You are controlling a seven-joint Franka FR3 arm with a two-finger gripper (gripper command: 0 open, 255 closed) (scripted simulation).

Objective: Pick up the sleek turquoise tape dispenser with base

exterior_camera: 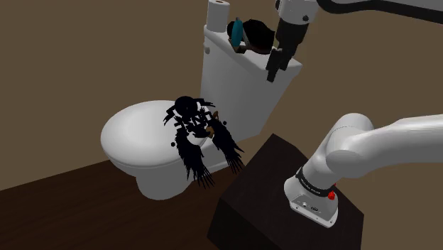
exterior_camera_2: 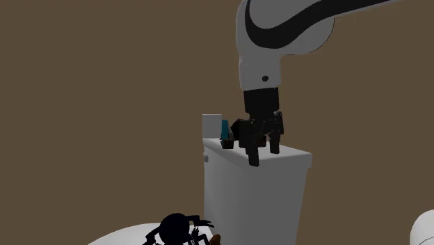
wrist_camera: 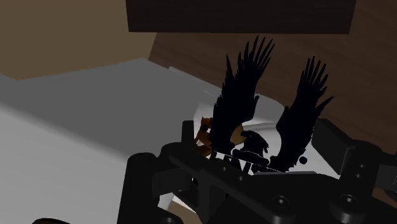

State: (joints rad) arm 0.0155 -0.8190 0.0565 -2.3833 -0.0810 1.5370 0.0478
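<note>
Shoulder view, left to right. At lower left, the white toilet lid (exterior_camera: 131, 138) carries a black eagle figure (exterior_camera: 193, 131) with spread wings. Behind it, at upper centre, stands the tank (exterior_camera: 227, 85). On the tank's top, near the frame's upper edge, sit a white roll (exterior_camera: 219, 10) and, just right of it, the dispenser (exterior_camera: 237, 31), turquoise on its left face and dark over the rest. Right of the dispenser the gripper (exterior_camera: 275, 69) hangs by the tank's right end, close beside the dispenser but not clasping it. In the second exterior view its two fingers stand separated with nothing between them. At lower right is the dark stand (exterior_camera: 263, 199). Handling, as judged: the dispenser is probably rigid and bottom-heavy from a weighted base, and its smooth sides may slip under a light pinch. The likely hold is across the two flat side faces, low and near the middle, avoiding the cutter end. The roll alongside leaves little room for a finger there.
</note>
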